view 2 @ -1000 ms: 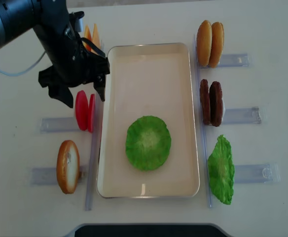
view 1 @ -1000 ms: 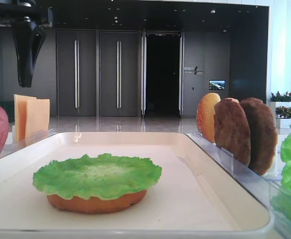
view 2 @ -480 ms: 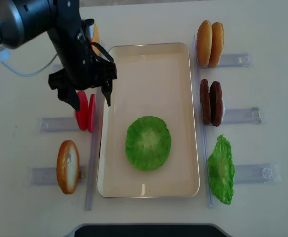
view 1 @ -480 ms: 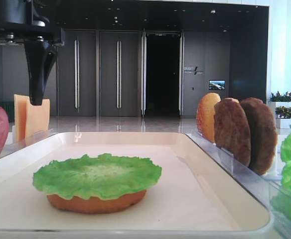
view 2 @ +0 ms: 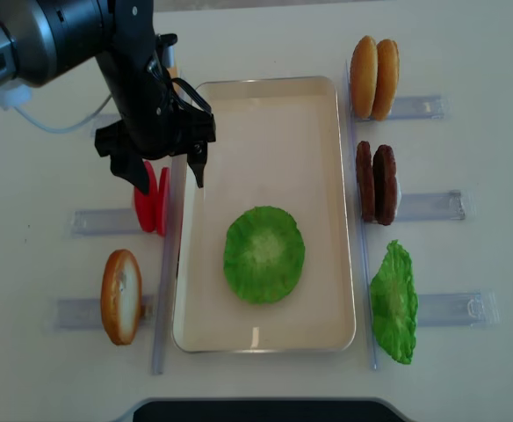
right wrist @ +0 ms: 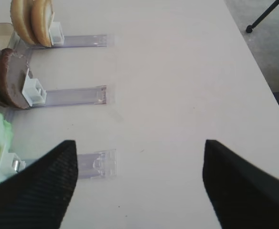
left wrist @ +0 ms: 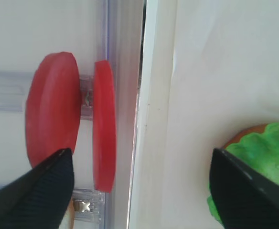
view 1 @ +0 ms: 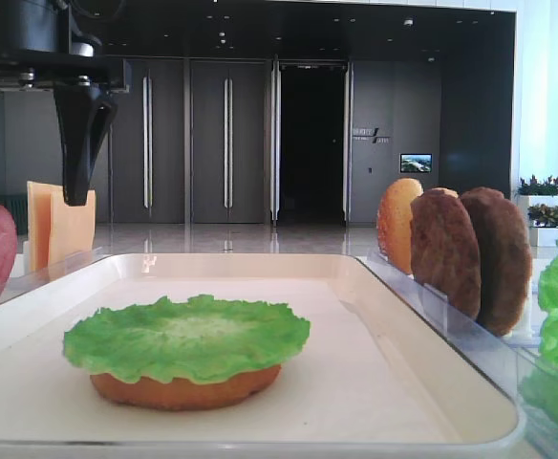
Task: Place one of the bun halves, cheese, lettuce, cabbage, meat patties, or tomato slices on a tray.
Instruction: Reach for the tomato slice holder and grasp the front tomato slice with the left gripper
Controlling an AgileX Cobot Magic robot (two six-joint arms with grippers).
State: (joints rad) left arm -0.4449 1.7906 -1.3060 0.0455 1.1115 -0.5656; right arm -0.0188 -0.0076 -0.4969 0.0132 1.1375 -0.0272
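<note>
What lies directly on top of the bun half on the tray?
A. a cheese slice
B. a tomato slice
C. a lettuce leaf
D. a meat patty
C: a ruffled green lettuce leaf covers the orange-brown bun half on the cream tray; the tomato slices stand outside the tray by its left rim.

The ruffled green lettuce leaf (view 2: 264, 254) covers the flat orange-brown bun half (view 1: 185, 389) from overhead. The black left arm (view 2: 81, 40) hides the thin pale-orange cheese slices (view 1: 61, 226) at 12 o'clock. The left wrist view crops that lettuce at 4 o'clock.
</note>
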